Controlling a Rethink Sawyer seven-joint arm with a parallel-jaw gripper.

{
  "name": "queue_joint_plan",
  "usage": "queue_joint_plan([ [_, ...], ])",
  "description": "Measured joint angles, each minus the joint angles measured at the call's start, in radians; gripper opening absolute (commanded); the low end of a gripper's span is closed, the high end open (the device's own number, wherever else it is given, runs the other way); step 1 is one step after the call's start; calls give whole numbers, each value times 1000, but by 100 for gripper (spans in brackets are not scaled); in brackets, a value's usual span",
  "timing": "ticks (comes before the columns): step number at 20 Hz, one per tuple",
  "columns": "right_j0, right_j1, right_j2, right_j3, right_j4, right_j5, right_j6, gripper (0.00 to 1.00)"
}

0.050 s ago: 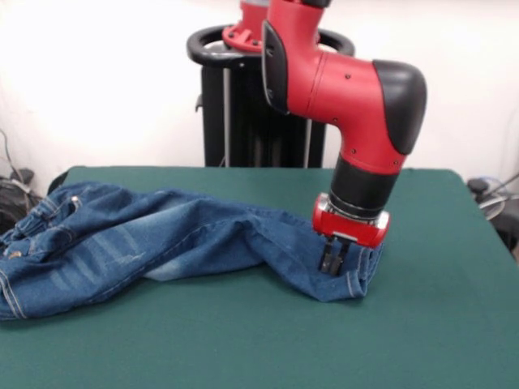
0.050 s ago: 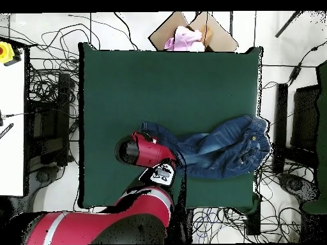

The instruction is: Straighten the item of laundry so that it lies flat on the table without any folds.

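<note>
Pressing into the jeans (image 1: pixel 162 243) hem end on the table (image 1: pixel 422 324), jaws down, grip state unclear

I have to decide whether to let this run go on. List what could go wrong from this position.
1. The gripper is down on the leg end of the jeans; whether it holds the denim is unclear, so a pull might slip off and leave the folds.
2. The waist end reaches the table edge, so dragging that way could tip the jeans off.
3. The legs lie bunched together; pulling one end may shift the whole pile rather than flatten it.
</note>
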Motion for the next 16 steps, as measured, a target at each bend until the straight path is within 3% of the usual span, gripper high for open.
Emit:
queue_joint_plan([
  [3,14,7,-4,-16,34,13,0,0],
  [4,15,8,-4,-17,39,13,0,100],
  [16,-20,-1,22,-16,39,36,0,100],
])
